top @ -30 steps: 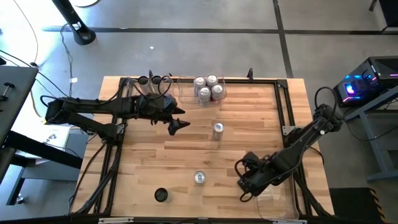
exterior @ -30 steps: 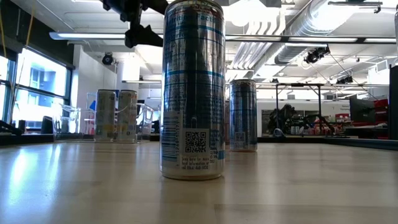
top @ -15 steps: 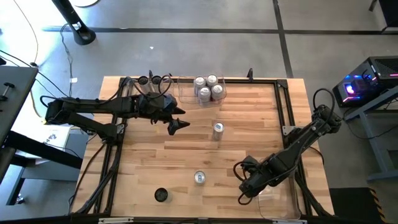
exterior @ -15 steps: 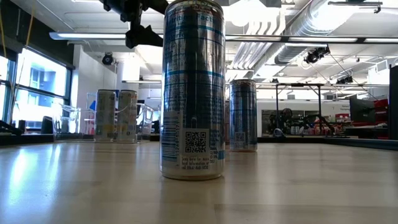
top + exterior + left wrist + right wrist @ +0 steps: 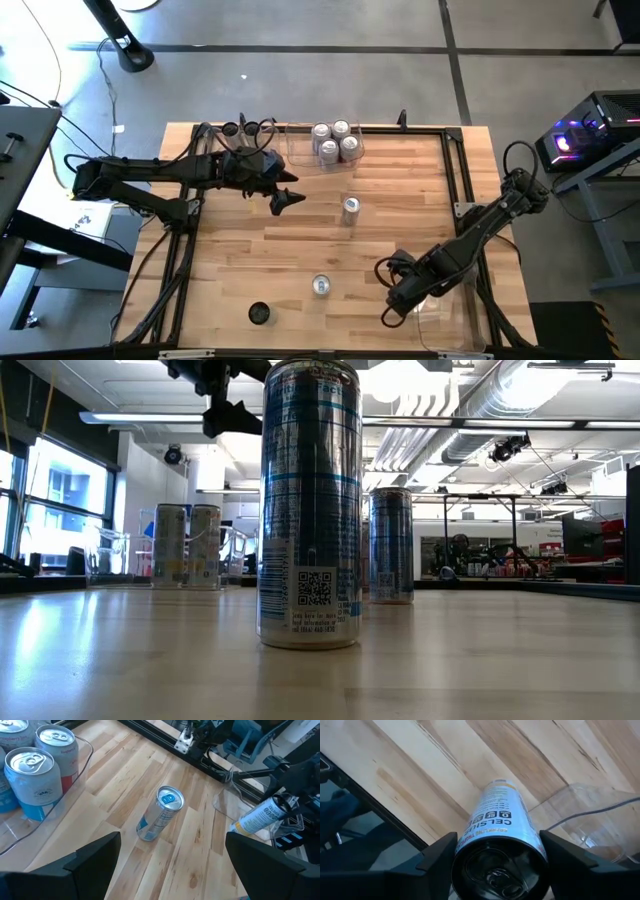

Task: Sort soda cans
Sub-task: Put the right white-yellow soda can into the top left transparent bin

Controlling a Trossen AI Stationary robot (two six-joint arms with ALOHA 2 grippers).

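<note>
Sorting looks partly done. Four soda cans (image 5: 335, 141) stand grouped in a clear bin (image 5: 300, 158) at the bench's (image 5: 230, 270) far edge. Three wait loose: a silver can (image 5: 350, 207) mid-bench, another silver can (image 5: 320, 286) near the front edge, and a dark-topped can (image 5: 259, 314) toward the front-left corner. The right tool (image 5: 397, 297) pinches a white can (image 5: 502, 815) over a second bin (image 5: 590, 815) at the front-right corner. The left tool (image 5: 283, 201), fingers spread, hovers near the far-left part of the bench

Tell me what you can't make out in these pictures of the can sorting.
- High view: the can in the right hand, hidden under the arm.
- Right wrist view: the clear bin, cut off by the edge.
- Low view: cans behind the near can.
- High view: dark can too small to identify.
</note>
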